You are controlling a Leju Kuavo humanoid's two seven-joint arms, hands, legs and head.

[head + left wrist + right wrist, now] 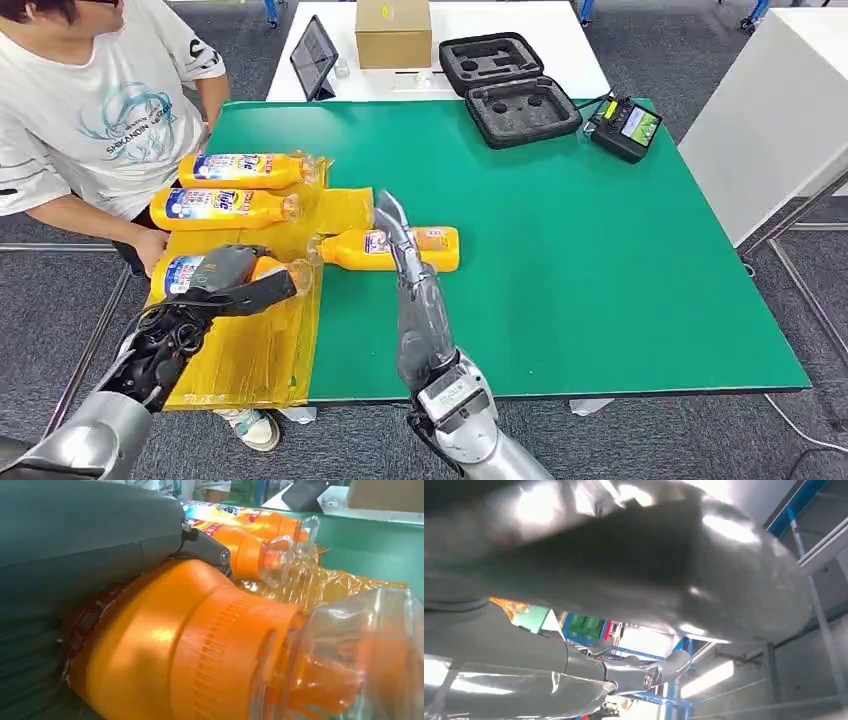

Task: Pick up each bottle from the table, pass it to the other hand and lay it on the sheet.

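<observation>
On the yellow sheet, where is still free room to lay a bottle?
The near part of the yellow sheet, below the bottle the left hand holds, is bare. The far part is crowded by two bottles.

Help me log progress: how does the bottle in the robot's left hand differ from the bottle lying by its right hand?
The held bottle lies over the yellow sheet; the other bottle lies on the bare green table.
The left hand grips the held bottle; the other bottle is ungripped, with the right hand above it.
The held bottle's cap points right; the other's points left.
Both are orange, with clear caps, lying on their sides.
</observation>
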